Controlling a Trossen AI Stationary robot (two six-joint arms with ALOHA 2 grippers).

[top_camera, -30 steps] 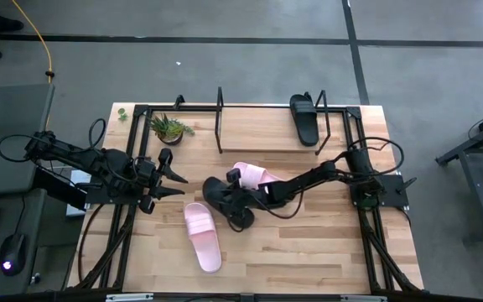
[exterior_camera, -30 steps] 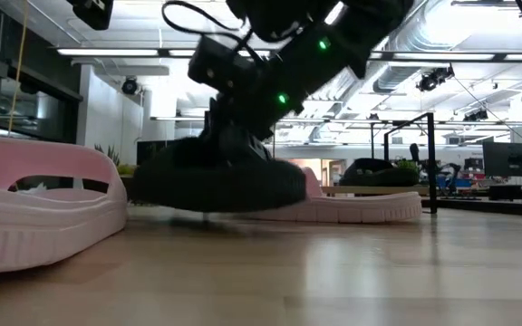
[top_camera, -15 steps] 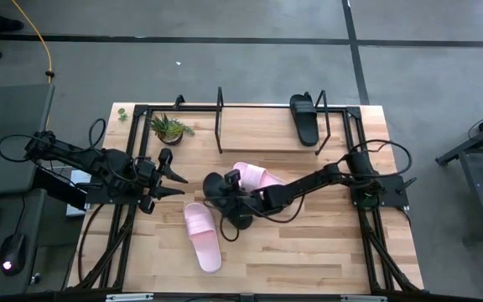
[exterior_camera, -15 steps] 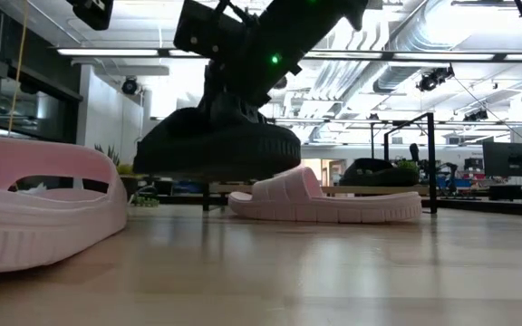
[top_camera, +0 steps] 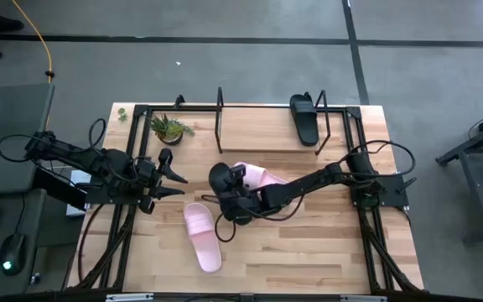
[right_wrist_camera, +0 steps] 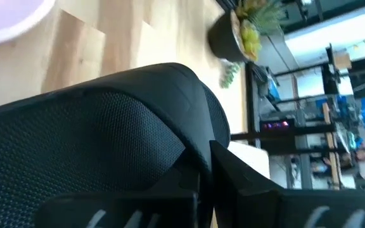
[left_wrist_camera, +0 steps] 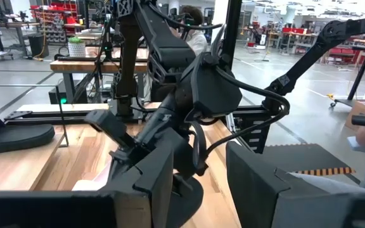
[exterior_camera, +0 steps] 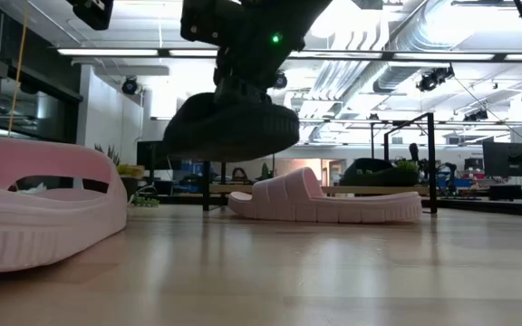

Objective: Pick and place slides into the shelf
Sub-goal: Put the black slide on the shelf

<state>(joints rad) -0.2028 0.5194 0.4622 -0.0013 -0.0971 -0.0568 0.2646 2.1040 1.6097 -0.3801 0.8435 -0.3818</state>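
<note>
The right gripper (top_camera: 222, 186) is clamped on a matte black slide sandal (exterior_camera: 230, 129) — lifted off the table; the left gripper (top_camera: 177, 185) waits, fingers apart.

From overhead I see even, soft light on the tabletop (top_camera: 309, 252), faint shadows, at table level bright ceiling strip lights (exterior_camera: 134, 52) glare, the lifted black slide (exterior_camera: 231, 127) silhouetted, near pink slide (exterior_camera: 43, 204) blurred.
</note>
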